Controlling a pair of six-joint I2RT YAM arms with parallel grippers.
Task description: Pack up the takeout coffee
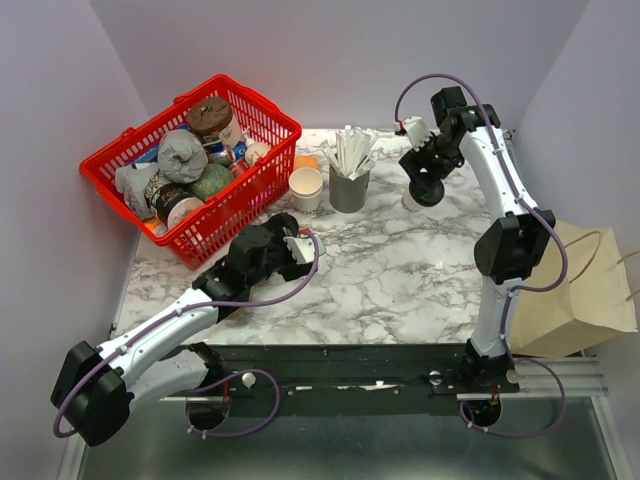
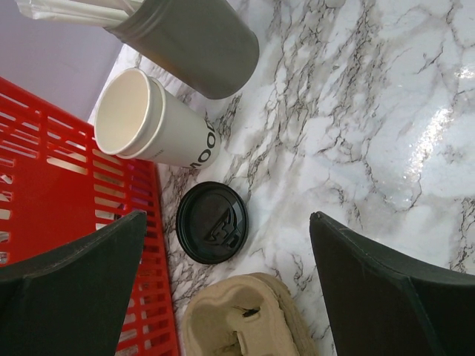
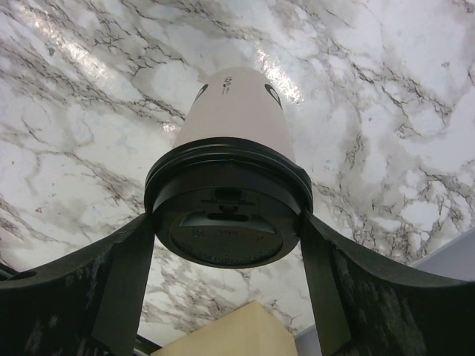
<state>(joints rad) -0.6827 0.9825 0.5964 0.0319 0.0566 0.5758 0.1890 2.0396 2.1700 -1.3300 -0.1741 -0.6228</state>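
Nearest in, the left gripper [image 2: 228,216] hung with its fingers wide apart and nothing between them, in front of and to the left of the grey cup [image 1: 349,188] of white sticks. Under it a loose black lid [image 2: 212,222] lay flat on the marble table [image 1: 400,280], a pulp cup carrier [image 2: 237,315] just beside it. A brown paper bag [image 1: 575,295] sat well right of the grey cup. Just left of the grey cup stood a stack of cream paper cups [image 2: 159,122]. And to its right was the takeout coffee [image 3: 236,119]: a small cream-white cup, dark markings, round black cap. The right gripper [image 3: 226,222] was clamped on that cap's rim from both sides. Left of the grey cup sat the packed red basket [image 1: 190,165].
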